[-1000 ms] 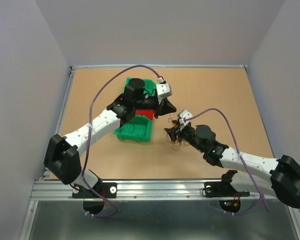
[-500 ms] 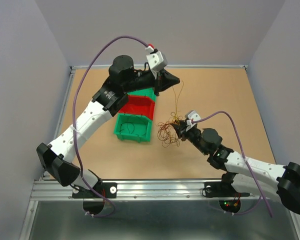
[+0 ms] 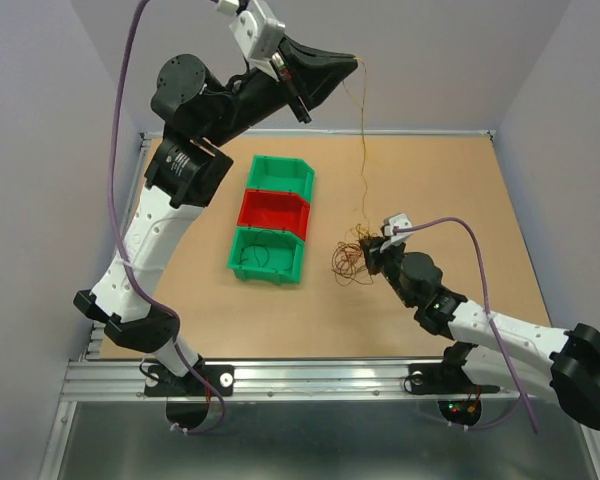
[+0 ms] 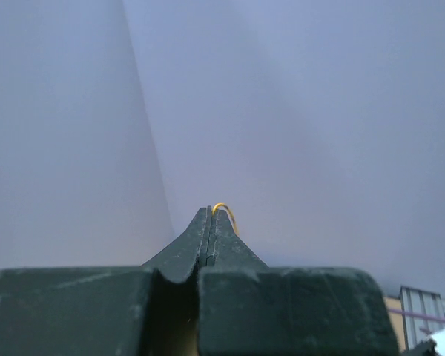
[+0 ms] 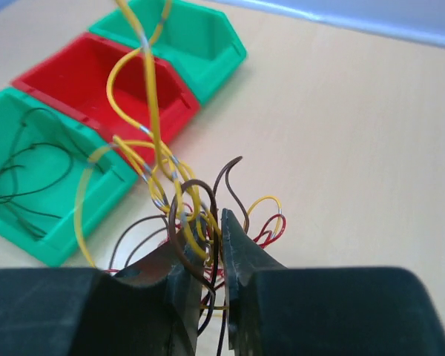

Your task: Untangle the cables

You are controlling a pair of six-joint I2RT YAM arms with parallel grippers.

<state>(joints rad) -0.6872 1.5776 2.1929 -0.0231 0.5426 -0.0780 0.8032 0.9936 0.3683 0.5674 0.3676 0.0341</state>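
Over the table's middle, the right gripper (image 3: 372,258) (image 5: 208,237) is closed to a narrow slit, pinching brown and yellow strands of the cables (image 3: 350,262) (image 5: 185,200), a knot of hair-thin red, orange-yellow and dark brown loops hanging above the tan wooden table (image 3: 430,180). Just to their left stand three plastic bins in a row: a green bin (image 3: 265,255) holding a dark wire (image 5: 22,167), a red bin (image 3: 273,212), then another green bin (image 3: 280,177). One orange-yellow wire (image 3: 363,150) (image 4: 224,208) runs up from the knot to the left gripper (image 3: 352,65) (image 4: 211,215), high over the far edge, fingers pressed together on it.
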